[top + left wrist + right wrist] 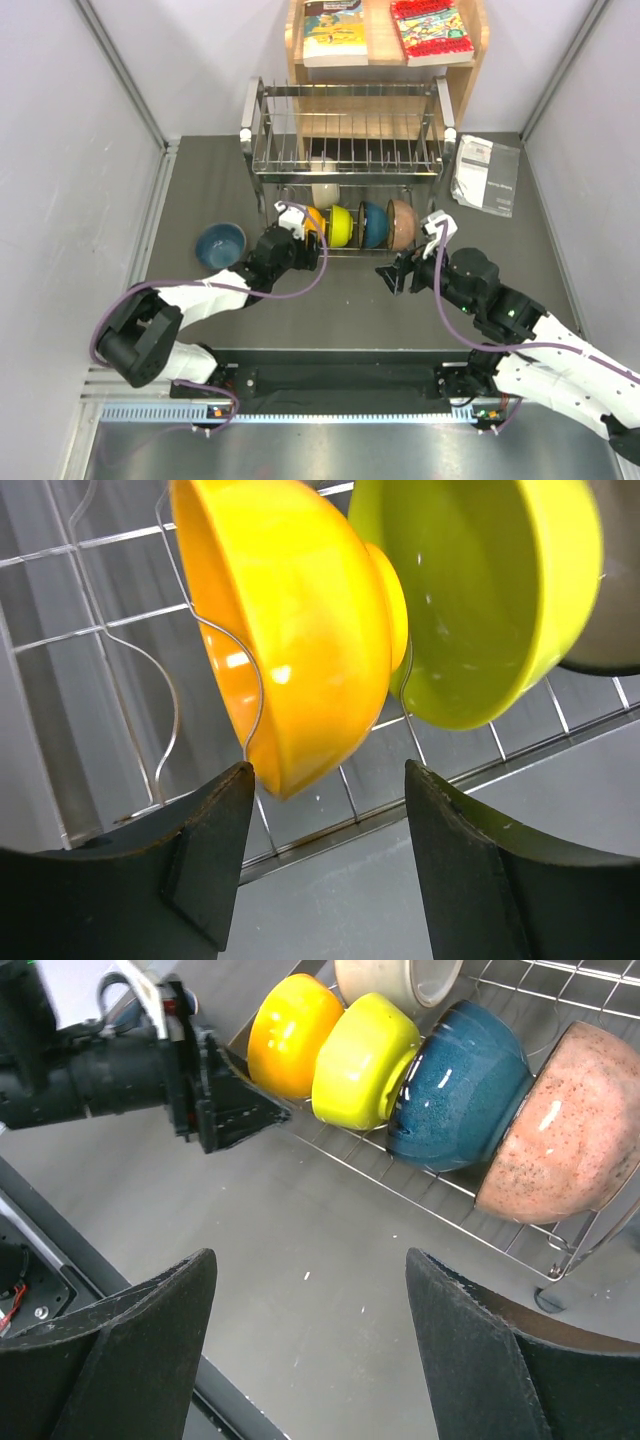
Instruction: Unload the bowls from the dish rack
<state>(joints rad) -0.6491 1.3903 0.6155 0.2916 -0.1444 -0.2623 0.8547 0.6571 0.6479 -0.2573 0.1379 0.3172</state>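
My right gripper stood open and my left part open, both holding nothing. My left gripper [330, 780] was up against the front of the dish rack [350, 150], fingers spread to either side of the bottom edge of the orange bowl [290, 630]; I could not tell whether either finger touched it. My right gripper [310, 1260] hung over the dark surface [340, 300] in front of the dish rack, apart from it and facing the bowls.

Four bowls stood on edge in a row on the dish rack's lower tier. The orange bowl was at the left end, with the lime-yellow bowl [480, 590] tight beside it. Then came the teal-blue bowl [455, 1085] and the speckled pinkish bowl [560, 1130] at the right end. A cream-white bowl [400, 980] sat deeper in that tier, behind the orange and lime-yellow ones. Left of the dish rack, the light blue bowl [220, 245] rested upright on the surface.
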